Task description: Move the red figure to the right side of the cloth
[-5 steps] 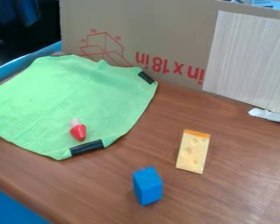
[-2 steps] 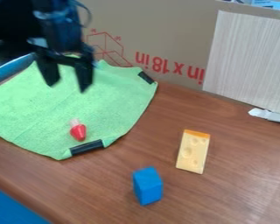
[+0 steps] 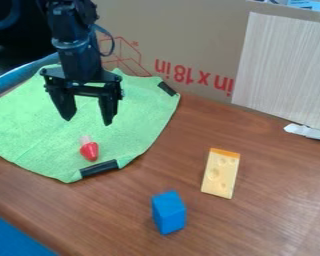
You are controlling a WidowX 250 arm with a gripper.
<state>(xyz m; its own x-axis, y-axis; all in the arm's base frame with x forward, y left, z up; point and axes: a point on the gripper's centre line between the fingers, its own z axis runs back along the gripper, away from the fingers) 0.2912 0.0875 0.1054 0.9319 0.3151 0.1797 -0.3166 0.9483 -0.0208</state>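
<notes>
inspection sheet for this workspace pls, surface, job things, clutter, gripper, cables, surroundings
surface: brown wood-grain table
job's things: red figure with a pale end, lying on the green cloth, near its front edge, close to a black strip
clutter: toy cheese slice and blue block on the table, off the cloth
gripper: gripper open, over the cloth, nothing held
cables: dark cable looping beside the arm
surroundings: cardboard and a pale wood-grain panel behind

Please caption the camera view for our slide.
Open gripper above a green cloth bearing a small red figure, cheese and blue block nearby.
</notes>
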